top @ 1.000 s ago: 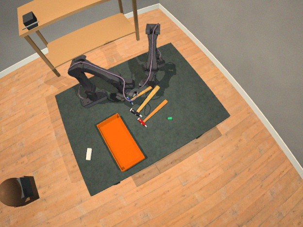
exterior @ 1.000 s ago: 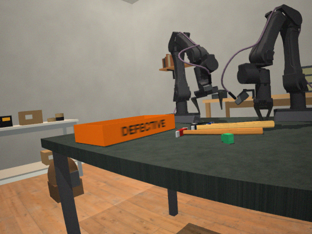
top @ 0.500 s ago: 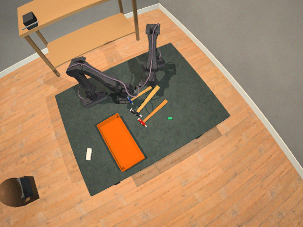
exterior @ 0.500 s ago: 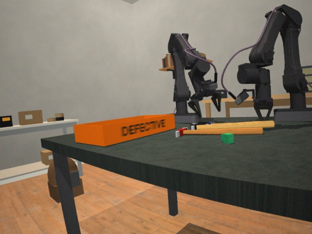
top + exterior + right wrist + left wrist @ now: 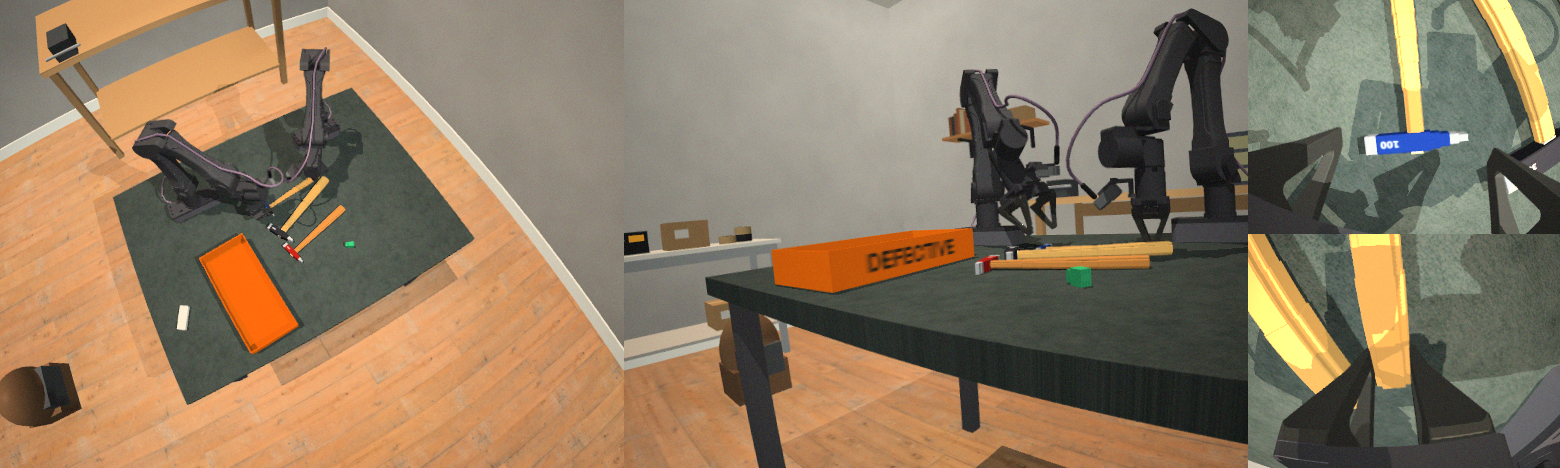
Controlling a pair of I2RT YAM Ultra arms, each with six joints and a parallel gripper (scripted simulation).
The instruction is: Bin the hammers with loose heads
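Left end effector: here's the left end effector, closed in on the handle end of the blue-headed hammer.
Right end effector: and the right end effector, spread wide, above the blue head, nothing pinched!
Hammers: all three outside the bin, over on the counter; the black-headed hammer lies between the blue-headed one and the red-headed hammer.
Tight spot: black and red heads sit close together, and the black-headed hammer's handle runs near the left end effector's fingers.
Orange bin: the orange bin sits near the hammer heads, with no hammer inside.
Green block: the green block is off beyond the red-headed hammer's handle.
White block: there's the white block, across the bin from the hammers.
Bin lettering: "DEFECTIVE", dark capitals along the side!
Blue head: "100" in white, upside down from the right wrist.
Black head: a white marking, too partial to read.
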